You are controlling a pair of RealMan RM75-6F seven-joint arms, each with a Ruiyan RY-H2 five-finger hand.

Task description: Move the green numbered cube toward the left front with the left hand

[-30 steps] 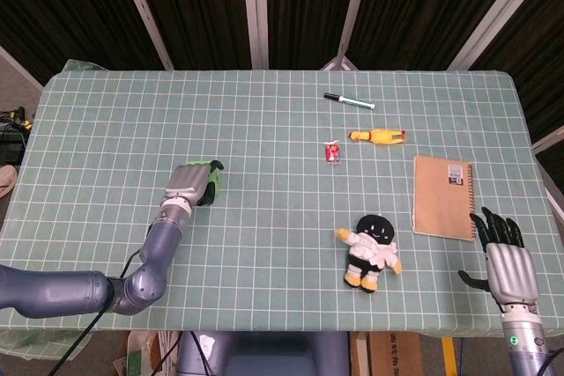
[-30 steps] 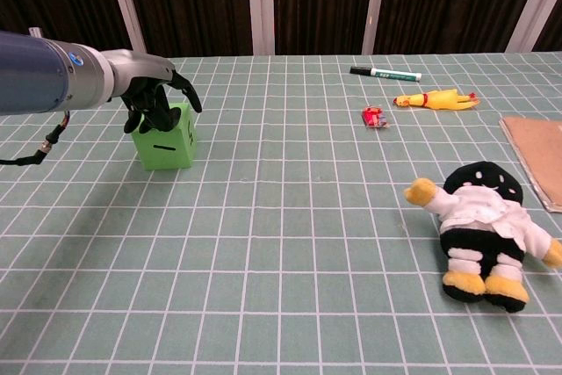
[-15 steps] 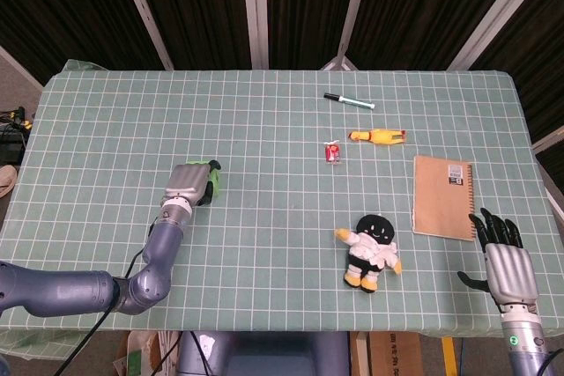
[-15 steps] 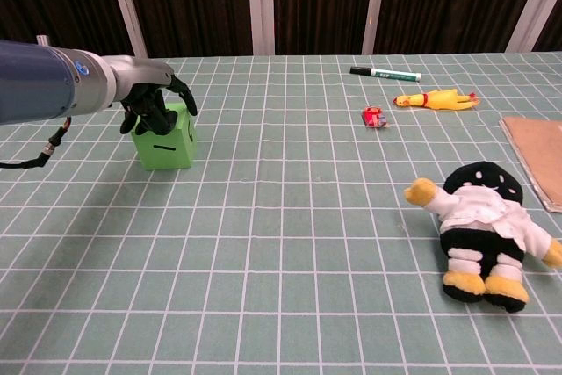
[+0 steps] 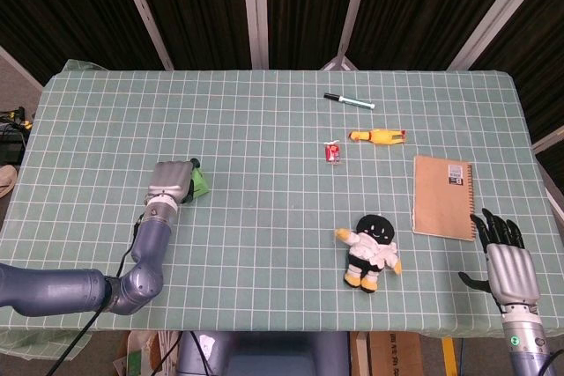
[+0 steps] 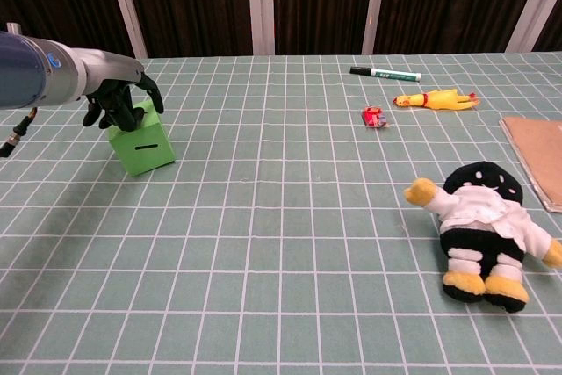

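The green numbered cube stands slightly tilted on the left part of the green checked table. My left hand comes from the left and grips the cube's top, its dark fingers curled over the upper edges. From the head camera the cube shows only as a green sliver beside the left hand, which covers most of it. My right hand hovers over the table's front right corner, fingers apart and holding nothing; the chest view does not show it.
A black-and-white plush doll lies at the front right. A brown notebook is at the right. Further back lie a small red packet, a yellow rubber chicken and a marker pen.
The left hand has carried the cube to the left, slightly toward the front, and the cube now sits a little tilted. The right hand has stayed put.
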